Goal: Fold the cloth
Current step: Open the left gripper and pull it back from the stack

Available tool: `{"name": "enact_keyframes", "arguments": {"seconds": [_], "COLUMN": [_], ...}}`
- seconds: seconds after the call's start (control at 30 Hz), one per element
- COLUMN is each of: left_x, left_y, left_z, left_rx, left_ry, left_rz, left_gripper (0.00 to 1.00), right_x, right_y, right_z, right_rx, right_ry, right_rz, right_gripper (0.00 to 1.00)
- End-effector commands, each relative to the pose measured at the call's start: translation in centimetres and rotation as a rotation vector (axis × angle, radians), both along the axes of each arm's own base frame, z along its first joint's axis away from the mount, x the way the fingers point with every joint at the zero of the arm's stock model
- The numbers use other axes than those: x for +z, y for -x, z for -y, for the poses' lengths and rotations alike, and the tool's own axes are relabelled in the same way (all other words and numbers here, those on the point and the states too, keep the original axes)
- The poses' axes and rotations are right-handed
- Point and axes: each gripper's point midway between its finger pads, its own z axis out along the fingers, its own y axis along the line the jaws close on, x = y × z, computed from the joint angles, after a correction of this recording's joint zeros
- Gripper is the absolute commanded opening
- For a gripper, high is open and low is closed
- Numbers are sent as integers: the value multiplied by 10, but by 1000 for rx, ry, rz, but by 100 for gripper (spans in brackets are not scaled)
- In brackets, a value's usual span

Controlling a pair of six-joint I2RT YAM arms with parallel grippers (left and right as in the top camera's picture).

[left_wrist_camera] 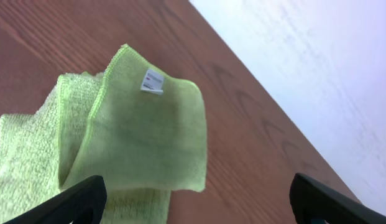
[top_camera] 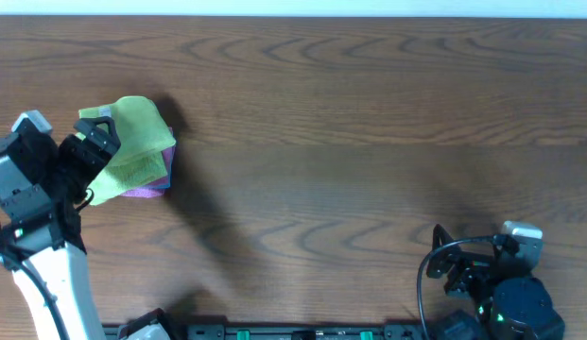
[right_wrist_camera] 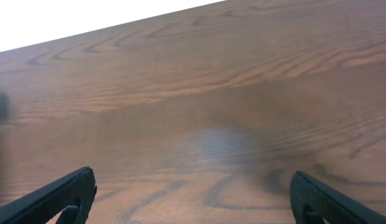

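Observation:
A yellow-green cloth [top_camera: 132, 146] lies folded in a small bundle at the far left of the wooden table, with a pink-purple cloth [top_camera: 156, 184] showing under its lower right edge. In the left wrist view the green cloth [left_wrist_camera: 143, 134] has a white label and its top layer is folded over. My left gripper [top_camera: 96, 140] is open at the cloth's left edge; in the left wrist view its fingers [left_wrist_camera: 196, 202] are spread, the left finger over the cloth, holding nothing. My right gripper [top_camera: 454, 260] is open and empty at the front right, far from the cloth, fingers [right_wrist_camera: 193, 199] apart over bare wood.
The wooden table [top_camera: 350, 123] stretches from the cloth to the right arm. A white surface lies beyond the table's far edge [left_wrist_camera: 304, 74]. The arm bases and a black rail [top_camera: 274, 332] sit along the front edge.

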Motion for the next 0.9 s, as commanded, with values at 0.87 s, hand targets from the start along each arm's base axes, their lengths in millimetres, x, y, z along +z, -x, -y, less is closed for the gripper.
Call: {"name": "enact_keyframes", "arguments": {"seconds": [0.87], "left_x": [121], "left_y": [19], "left_z": [127], "left_rx": [-603], "left_ry": [167], "left_rz": [430], "left_gripper": [95], "right_x": [-1], "right_y": [0], "right_z": [2], "right_rx": [-17], "right_ry": [-6], "right_rz": [2], "right_gripper": [99]}}
